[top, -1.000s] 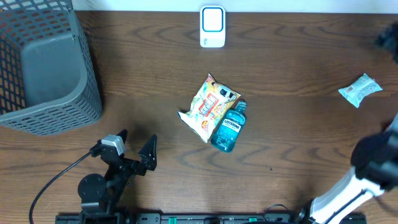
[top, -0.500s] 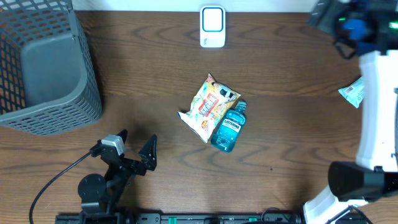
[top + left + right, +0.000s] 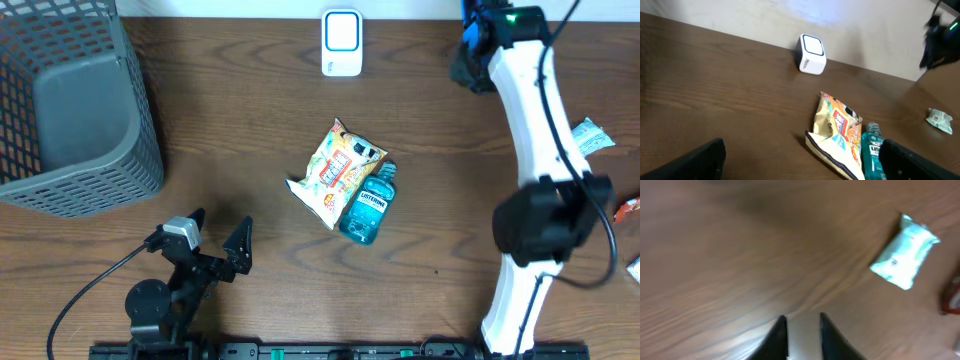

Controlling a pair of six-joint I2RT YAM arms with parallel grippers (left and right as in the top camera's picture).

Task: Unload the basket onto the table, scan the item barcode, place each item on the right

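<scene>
Items for scanning: a snack bag and a mouthwash bottle lie touching at mid-table, well apart from the scanner at the far edge. We judge the bag light, soft and slippery, best pinched at a sealed edge. The bottle looks stiffer and heavier, best taken across its body. No barcode is visible. The left gripper hovers well above the table near the front edge, fingers wide apart. The right gripper is stretched out beside the scanner, fingers nearly together and holding nothing.

Overhead top-down, 2 wrist views, seemingly low
</scene>
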